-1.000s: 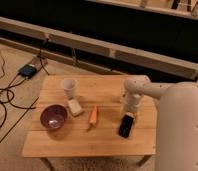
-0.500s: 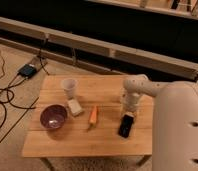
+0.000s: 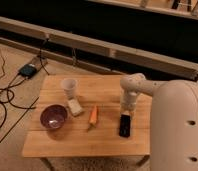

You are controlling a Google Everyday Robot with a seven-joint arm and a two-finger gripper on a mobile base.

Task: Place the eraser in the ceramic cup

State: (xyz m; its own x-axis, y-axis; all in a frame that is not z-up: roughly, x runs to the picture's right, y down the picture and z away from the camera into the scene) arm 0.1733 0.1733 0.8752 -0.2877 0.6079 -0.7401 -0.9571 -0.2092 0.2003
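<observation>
Wooden table carries the black eraser lying flat near its right edge. The gripper points down at the eraser's far end, fingers closed, though a hold on it is unclear. The white ceramic cup stands well apart, near the far-left corner.

No writing is readable anywhere, not on the gripper at the far end of the eraser.

Dim, warm light — darker behind
</observation>
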